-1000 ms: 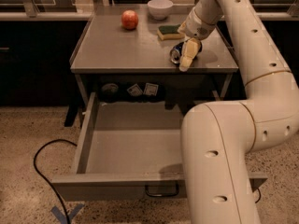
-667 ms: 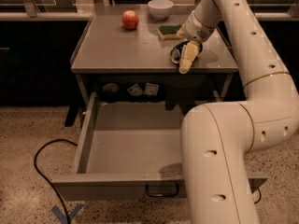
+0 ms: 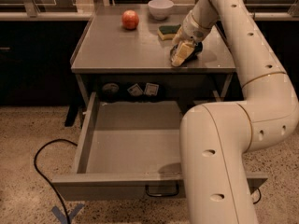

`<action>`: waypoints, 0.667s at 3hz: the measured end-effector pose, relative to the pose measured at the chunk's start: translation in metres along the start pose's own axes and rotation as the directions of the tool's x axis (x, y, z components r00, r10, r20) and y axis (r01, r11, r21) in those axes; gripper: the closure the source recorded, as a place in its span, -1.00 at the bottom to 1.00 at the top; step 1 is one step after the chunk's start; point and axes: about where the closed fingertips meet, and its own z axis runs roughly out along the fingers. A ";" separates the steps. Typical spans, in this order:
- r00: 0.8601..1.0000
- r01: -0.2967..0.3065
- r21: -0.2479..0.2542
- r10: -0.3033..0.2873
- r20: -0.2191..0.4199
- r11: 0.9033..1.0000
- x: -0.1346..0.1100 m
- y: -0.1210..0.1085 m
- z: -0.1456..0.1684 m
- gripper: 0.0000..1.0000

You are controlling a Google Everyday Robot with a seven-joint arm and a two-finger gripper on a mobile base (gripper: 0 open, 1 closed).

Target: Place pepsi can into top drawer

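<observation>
The pepsi can (image 3: 196, 48) shows only as a small dark shape on the grey table top, near its front right edge, mostly hidden behind my gripper (image 3: 181, 55). The gripper reaches down from the white arm and sits right at the can, low over the table top; I cannot tell whether it holds the can. The top drawer (image 3: 88, 133) is pulled wide open below the table, grey and empty inside, with its dark loop handle (image 3: 161, 190) on the front.
On the table top are a red apple (image 3: 130, 19), a white bowl (image 3: 160, 8) and a green-and-yellow sponge (image 3: 167, 31) at the back. My arm's big white link (image 3: 219, 162) overhangs the drawer's right side. A black cable (image 3: 44, 171) lies on the floor at the left.
The gripper has shifted slightly to the left along the table's front edge, and now covers more of the can. The drawer and the other objects have not moved.
</observation>
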 end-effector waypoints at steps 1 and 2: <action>1.000 0.000 0.000 0.000 0.000 1.000 0.000 0.000 0.000 0.28; 1.000 0.000 0.000 0.000 0.000 1.000 0.000 0.000 0.000 0.78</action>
